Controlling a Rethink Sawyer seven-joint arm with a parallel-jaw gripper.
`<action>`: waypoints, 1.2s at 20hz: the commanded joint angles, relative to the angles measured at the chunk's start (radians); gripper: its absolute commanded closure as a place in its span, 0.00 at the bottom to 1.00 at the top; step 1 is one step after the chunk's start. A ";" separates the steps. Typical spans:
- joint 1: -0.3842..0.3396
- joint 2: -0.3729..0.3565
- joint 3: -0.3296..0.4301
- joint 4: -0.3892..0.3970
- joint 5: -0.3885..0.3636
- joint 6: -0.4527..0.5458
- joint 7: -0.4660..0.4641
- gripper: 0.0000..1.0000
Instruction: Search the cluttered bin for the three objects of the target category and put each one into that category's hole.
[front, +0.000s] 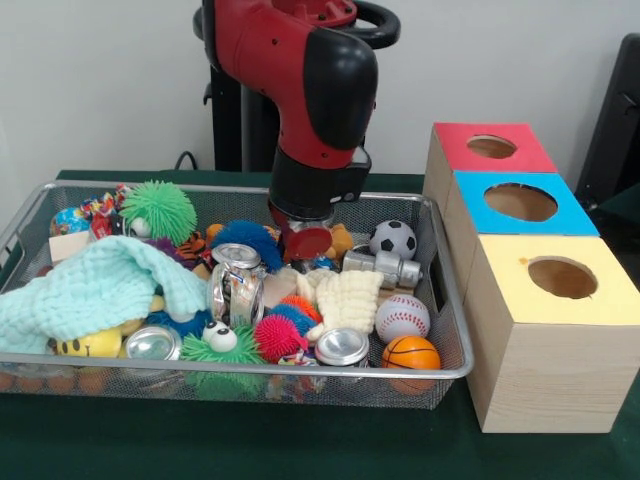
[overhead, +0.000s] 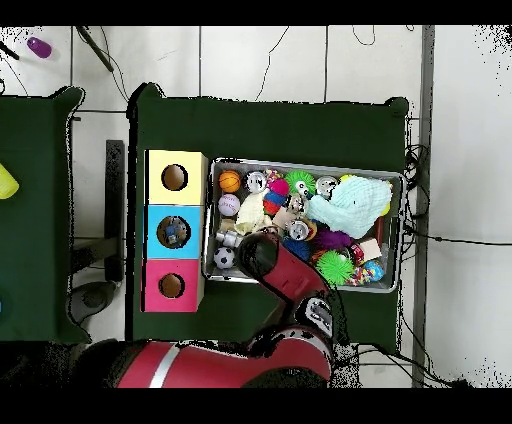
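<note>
My gripper reaches down into the middle of the wire bin, its tip low among the toys beside a soccer ball. In the overhead view the arm covers it. A baseball and a basketball lie at the bin's right front corner. Several metal cans lie in the clutter, one at the front and one next to the soccer ball. Three wooden boxes with holes stand right of the bin: red, blue and yellow.
A mint cloth covers the bin's left part, and a cream cloth lies near the middle. Fuzzy spiky toys, such as a green one, fill the gaps. Something small shows inside the blue box's hole.
</note>
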 joint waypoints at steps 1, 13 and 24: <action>-0.087 -0.002 0.272 0.086 0.078 -0.083 0.271 0.00; -0.179 -0.029 0.392 0.164 0.135 -0.106 0.302 1.00; -0.195 -0.051 0.408 0.189 0.165 -0.101 0.288 1.00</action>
